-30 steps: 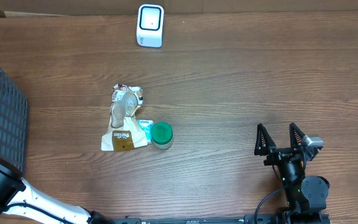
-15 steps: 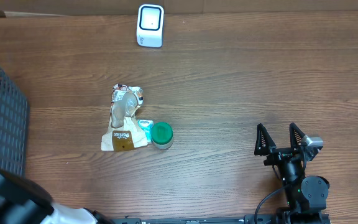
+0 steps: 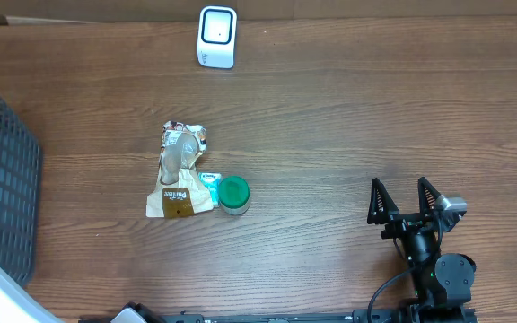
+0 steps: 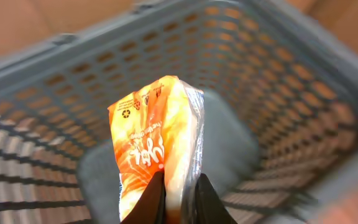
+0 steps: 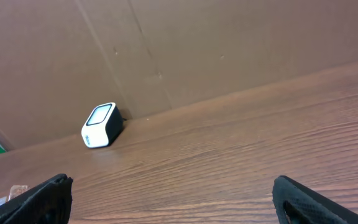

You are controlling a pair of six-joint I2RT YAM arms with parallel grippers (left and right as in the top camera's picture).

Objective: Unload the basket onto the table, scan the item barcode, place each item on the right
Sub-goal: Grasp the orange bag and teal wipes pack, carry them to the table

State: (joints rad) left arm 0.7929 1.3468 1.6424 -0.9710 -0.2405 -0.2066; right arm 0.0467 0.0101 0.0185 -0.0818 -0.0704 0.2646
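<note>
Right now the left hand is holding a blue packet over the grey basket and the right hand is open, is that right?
Not quite. The packet is orange, not blue, as the left wrist view shows. The rest holds: the left hand is shut on it over the grey basket, and the right hand is open.
</note>
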